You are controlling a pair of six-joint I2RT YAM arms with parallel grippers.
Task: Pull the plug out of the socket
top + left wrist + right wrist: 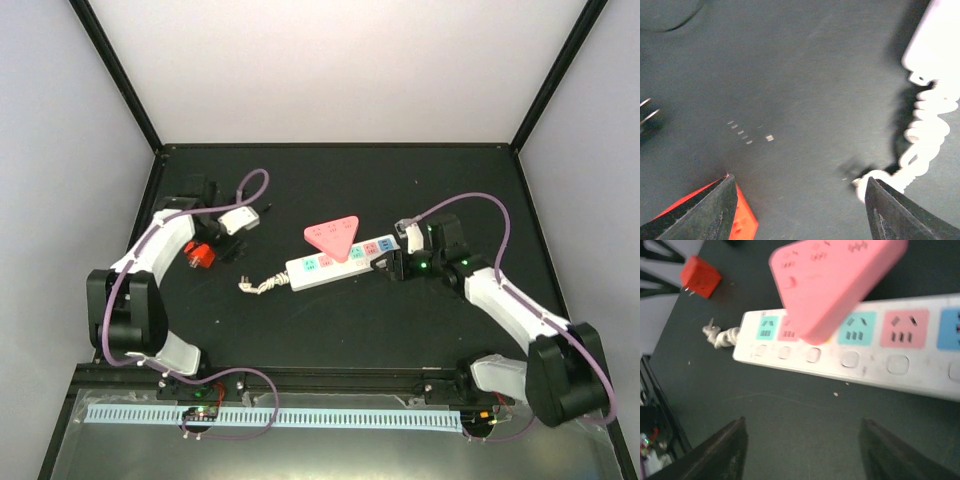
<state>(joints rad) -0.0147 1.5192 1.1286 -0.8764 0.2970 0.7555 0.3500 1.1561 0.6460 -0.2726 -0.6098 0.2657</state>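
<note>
Overhead and wrist views of a black bench point(400, 330) carrying one socket point(318, 268), a long white power strip lying aslant near the middle, its right end higher in the overhead view. One short coiled cord ending in a small plug trails from its left end.

One pink triangular adaptor point(333, 236) sits on the strip's outlet row. In the right wrist view the adaptor point(835, 280) overhangs the socket point(865, 365) and hides most of the second and third faces. The faces that show are two teal, two pink and one blue, with a sliver of yellow under the adaptor. A row of small switches runs beneath them.

One red plug point(200, 255) lies on the bench, well apart from the strip and to the left of the cord. The right wrist view shows metal prongs on the red plug point(700, 275).

Left hand point(222, 248): just beside the red plug, fingers point(705, 215) spread wide and holding nothing. In the left wrist view the plug's red body point(742, 215) lies on the bench below one finger, partly hidden by it, and the cord lies beyond the other.

Right hand point(388, 262): at the strip's right end, fingers point(725, 455) wide apart and empty. The strip lies across the view beyond the fingertips.
</note>
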